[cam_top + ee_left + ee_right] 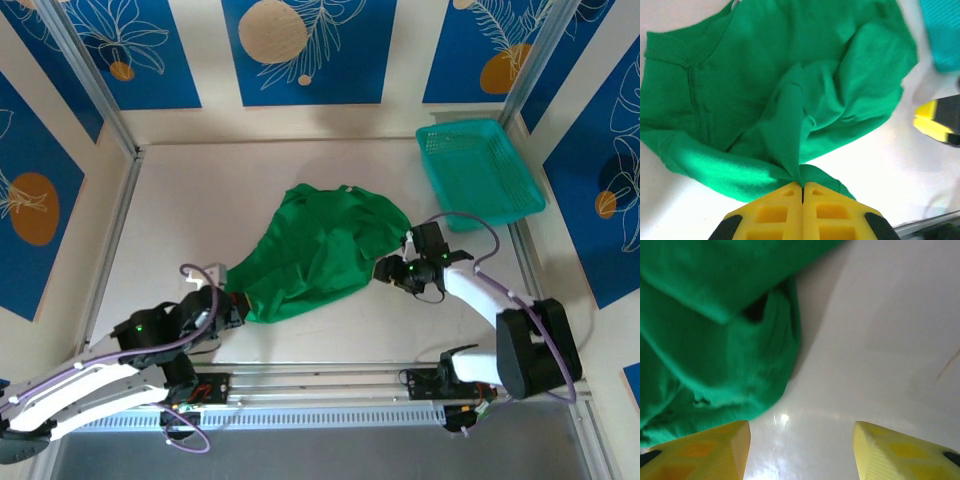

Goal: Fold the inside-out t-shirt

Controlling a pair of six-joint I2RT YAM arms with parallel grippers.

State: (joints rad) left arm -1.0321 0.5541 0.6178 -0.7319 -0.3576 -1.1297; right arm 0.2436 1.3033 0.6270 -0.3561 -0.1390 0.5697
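Observation:
The bright green inside-out t-shirt [318, 250] lies crumpled in the middle of the table, with stitched seams showing [765, 90]. My left gripper [232, 305] is at the shirt's near-left edge, and its yellow jaws are shut on a pinched fold of the cloth [802, 185]. My right gripper [392, 270] sits at the shirt's right edge and is open. Between its yellow fingers [800, 450] lies bare table, and the green cloth [715, 340] lies just ahead and to the left of them.
A teal plastic mesh basket [478, 170] stands at the back right, close behind my right arm. White table [190, 200] lies left of and behind the shirt. A metal rail [330, 375] runs along the near edge.

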